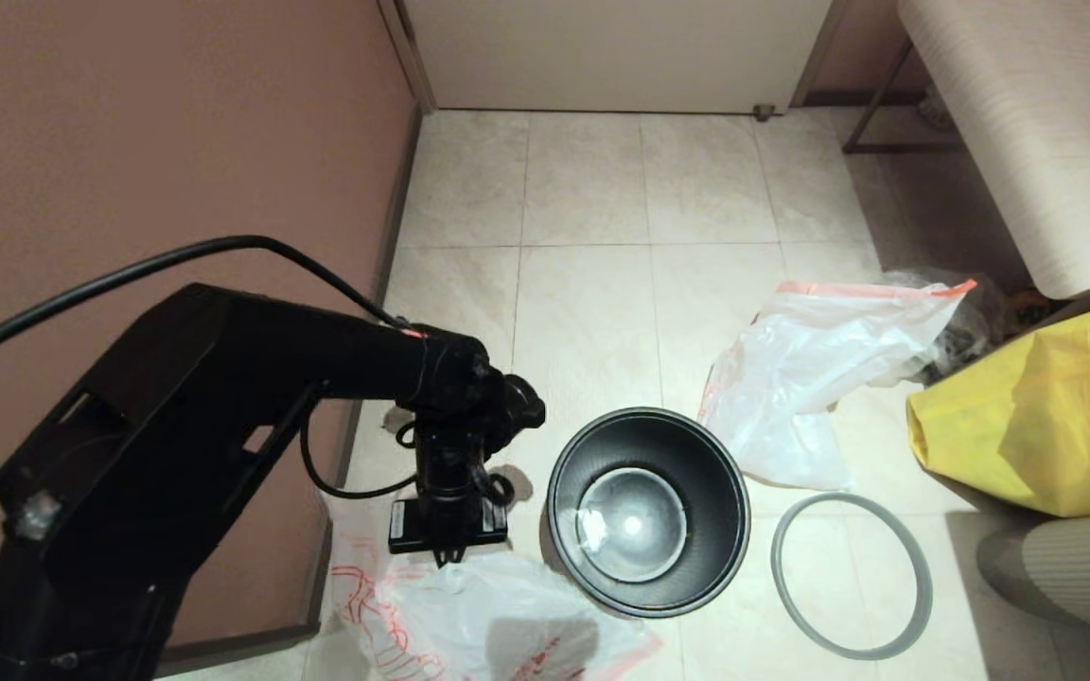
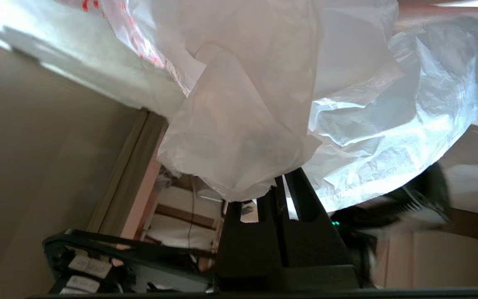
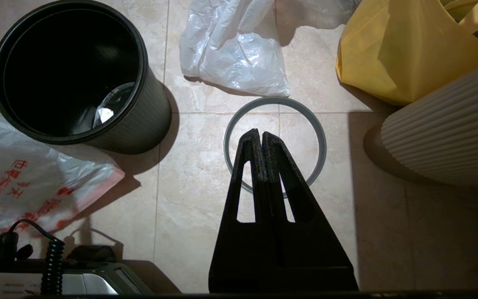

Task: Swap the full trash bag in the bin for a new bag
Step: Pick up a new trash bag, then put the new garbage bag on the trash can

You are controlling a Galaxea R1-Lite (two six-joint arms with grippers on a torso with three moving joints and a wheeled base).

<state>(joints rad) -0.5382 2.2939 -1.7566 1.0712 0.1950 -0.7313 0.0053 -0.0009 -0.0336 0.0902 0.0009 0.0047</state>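
The bin (image 1: 717, 492) stands upright and unlined on the tiled floor, also seen in the right wrist view (image 3: 152, 120). Its grey ring rim (image 1: 851, 653) lies flat on the floor to its right. My left gripper (image 1: 448, 553) points down just left of the bin and is shut on a fold of the new bag (image 1: 488, 615), whose red print spreads over the floor. In the left wrist view the new bag (image 2: 243, 124) drapes over the left gripper (image 2: 280, 182). The full trash bag (image 1: 810, 364) lies crumpled beyond the bin. My right gripper (image 3: 259, 133) is shut and empty, pointing toward the ring (image 3: 323, 143).
A yellow fabric tote (image 1: 1018, 426) sits right of the full bag, with a clear bag (image 1: 957, 326) of dark items behind it. A ribbed beige object (image 1: 1075, 567) stands at the right edge. A brown wall (image 1: 129, 142) runs close along the left. A bench (image 1: 1009, 123) stands at the far right.
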